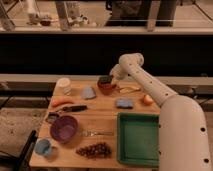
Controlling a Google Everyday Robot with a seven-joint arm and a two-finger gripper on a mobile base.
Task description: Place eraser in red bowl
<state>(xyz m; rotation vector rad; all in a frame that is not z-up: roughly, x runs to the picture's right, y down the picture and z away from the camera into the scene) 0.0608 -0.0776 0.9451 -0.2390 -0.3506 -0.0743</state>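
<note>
The red bowl stands at the back middle of the wooden table. The eraser, a small dark block, is right over the bowl's mouth at the tip of my gripper. The gripper reaches in from the right on the white arm and is open. Whether the eraser touches the bowl's rim I cannot tell.
Two pale blue pads lie left and front-right of the bowl. A banana and an orange fruit lie to the right. A white cup, carrot, purple bowl, fork, grapes, blue cup and green tray share the table.
</note>
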